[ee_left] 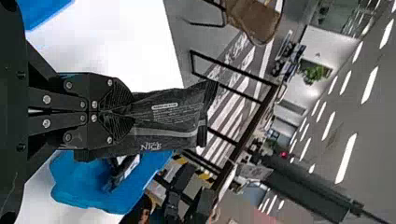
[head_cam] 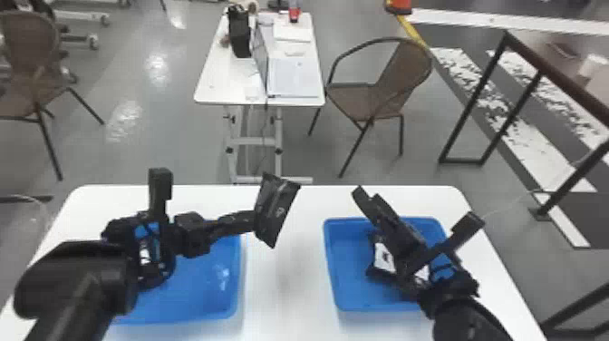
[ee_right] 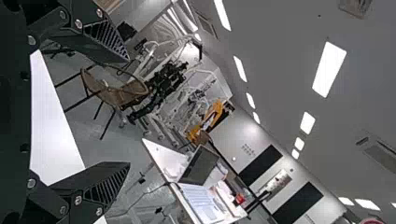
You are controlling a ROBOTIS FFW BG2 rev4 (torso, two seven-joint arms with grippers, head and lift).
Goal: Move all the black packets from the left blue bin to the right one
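Head view: we saw the left blue bin (head_cam: 206, 290), then the left gripper (head_cam: 254, 218) clamped on one end of a black packet (head_cam: 275, 208), held above the table (head_cam: 290, 294) between bins. We judged that this end-only grip could slip. Over the right bin (head_cam: 351, 276), the right gripper (head_cam: 418, 206) stood spread; we foresaw collision or a deflected drop if its fingers obstructed delivery.

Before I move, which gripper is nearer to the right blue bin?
Right. The right gripper hangs over the far side of the bin; the left gripper, shut on a black packet, is left of it.
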